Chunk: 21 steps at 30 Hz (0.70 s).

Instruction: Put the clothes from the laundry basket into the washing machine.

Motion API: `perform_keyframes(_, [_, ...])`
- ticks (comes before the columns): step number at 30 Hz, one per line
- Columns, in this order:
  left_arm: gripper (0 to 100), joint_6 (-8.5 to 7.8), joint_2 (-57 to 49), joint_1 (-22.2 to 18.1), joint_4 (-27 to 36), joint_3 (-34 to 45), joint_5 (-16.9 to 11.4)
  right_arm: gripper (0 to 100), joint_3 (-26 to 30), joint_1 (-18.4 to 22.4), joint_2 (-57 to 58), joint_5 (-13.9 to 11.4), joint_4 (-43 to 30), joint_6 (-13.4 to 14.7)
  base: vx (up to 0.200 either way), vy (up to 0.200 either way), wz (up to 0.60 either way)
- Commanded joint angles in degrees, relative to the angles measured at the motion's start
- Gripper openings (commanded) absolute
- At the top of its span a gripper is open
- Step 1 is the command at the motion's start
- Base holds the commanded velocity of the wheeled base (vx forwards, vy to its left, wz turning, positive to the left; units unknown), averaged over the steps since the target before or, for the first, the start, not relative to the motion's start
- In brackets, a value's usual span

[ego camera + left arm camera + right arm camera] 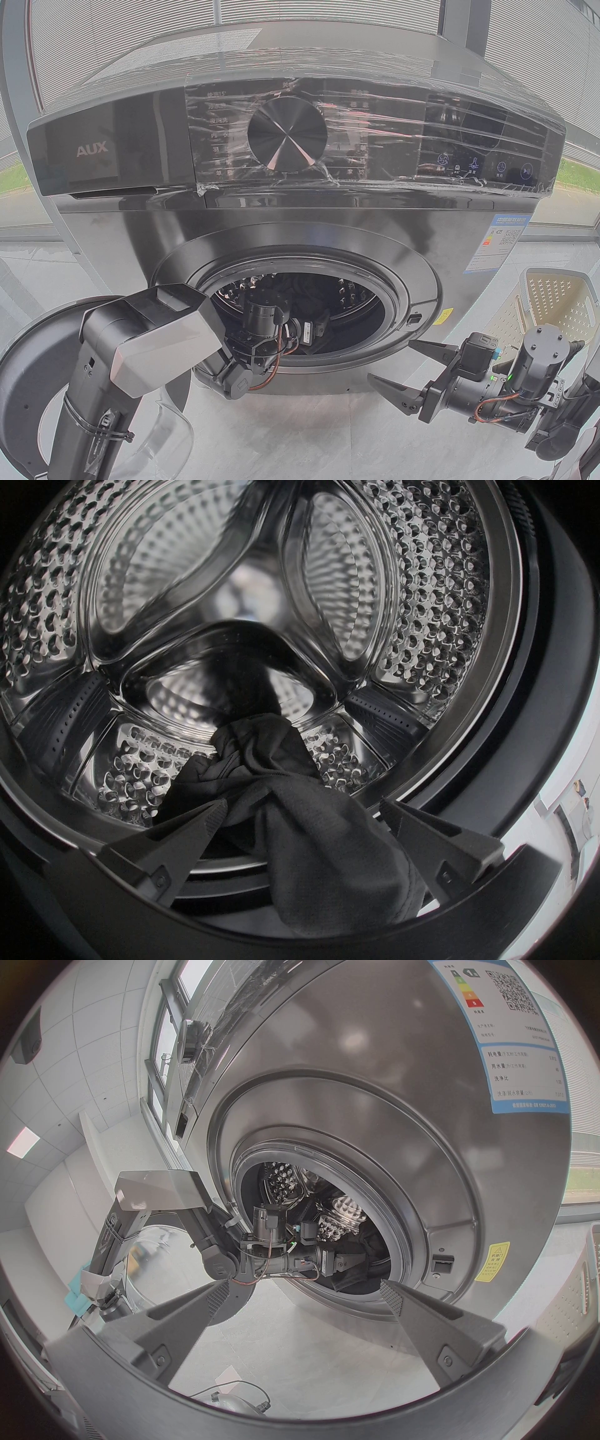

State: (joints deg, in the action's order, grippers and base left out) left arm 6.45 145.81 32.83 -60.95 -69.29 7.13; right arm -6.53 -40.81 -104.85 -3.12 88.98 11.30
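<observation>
The dark cloth (312, 855) lies at 6 o'clock in the washing machine (125, 237). The left gripper (301, 805) sits around it, fingers apart. The right gripper (391, 360) is apart too and holds nothing. The basket (556, 300) at 4 o'clock looks empty, so I think little is left.

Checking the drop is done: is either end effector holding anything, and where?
Nothing is held: left end effector open, dark garment lying loose between its fingers; right end effector open, empty.
</observation>
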Motion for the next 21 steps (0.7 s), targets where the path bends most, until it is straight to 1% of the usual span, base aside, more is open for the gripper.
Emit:
perform_keyframes(1, [100,-0.03,-0.7,0.1,0.0,1.3,-0.1,100,-0.1,-0.1,-0.5,0.0,0.3,0.0,0.0,0.0,0.0])
perform_keyframes(5, [100,-0.03,1.2,0.2,0.0,0.3,-0.1,100,-0.1,0.0,-0.3,0.0,0.3,-0.1,0.0,0.0,0.0])
perform_keyframes(6, [0,-0.03,1.5,0.2,-0.1,0.1,-0.1,100,-0.1,0.1,-0.1,0.0,0.3,-0.1,0.0,0.0,0.0])
perform_keyframes(13, [0,0.14,3.4,0.1,-0.7,-2.7,-0.1,100,-0.2,0.2,0.3,-0.1,0.4,-0.1,0.0,0.0,0.0])
perform_keyframes(17, [0,0.41,4.2,0.0,-2.3,-6.5,0.4,100,-0.5,0.3,0.4,-0.1,0.4,-0.1,0.0,0.0,0.0])
perform_keyframes(18, [0,0.67,5.4,0.0,-4.0,-10.8,1.3,100,-0.9,0.6,0.7,-0.1,0.3,-0.1,0.0,0.0,0.0])
perform_keyframes(19, [0,0.67,5.5,0.0,-4.1,-11.2,1.4,100,-0.9,0.6,0.9,-0.1,0.3,-0.1,0.0,0.0,0.0])
perform_keyframes(20, [0,0.41,7.2,-0.5,-5.5,-16.2,3.4,100,-1.0,0.6,1.5,-0.1,0.3,-0.1,0.0,0.0,0.0])
perform_keyframes(21, [0,0.32,7.9,-0.7,-5.6,-19.0,4.9,100,-1.0,0.6,1.8,-0.1,0.2,-0.1,0.0,0.0,0.0])
